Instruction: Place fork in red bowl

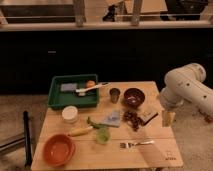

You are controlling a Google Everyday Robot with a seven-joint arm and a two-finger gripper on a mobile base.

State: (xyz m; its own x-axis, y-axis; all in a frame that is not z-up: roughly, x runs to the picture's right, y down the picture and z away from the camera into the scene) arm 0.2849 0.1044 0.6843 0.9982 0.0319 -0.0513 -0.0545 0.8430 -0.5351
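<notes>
A silver fork (136, 144) lies flat on the wooden table (155, 155) near the front edge, right of centre. An orange-red bowl (59, 149) stands empty at the front left corner. A darker red bowl (134, 96) stands at the back, right of centre. My gripper (167, 118) hangs from the white arm (187, 85) at the table's right edge, above and to the right of the fork and apart from it. It holds nothing that I can see.
A green tray (57, 100) at the back left holds an orange, a grey sponge and a white utensil. A metal cup (115, 94), a white tub (70, 114), a yellow item (80, 131), green items (102, 134), a blue packet (112, 118) and a dark cluster (132, 119) crowd the middle.
</notes>
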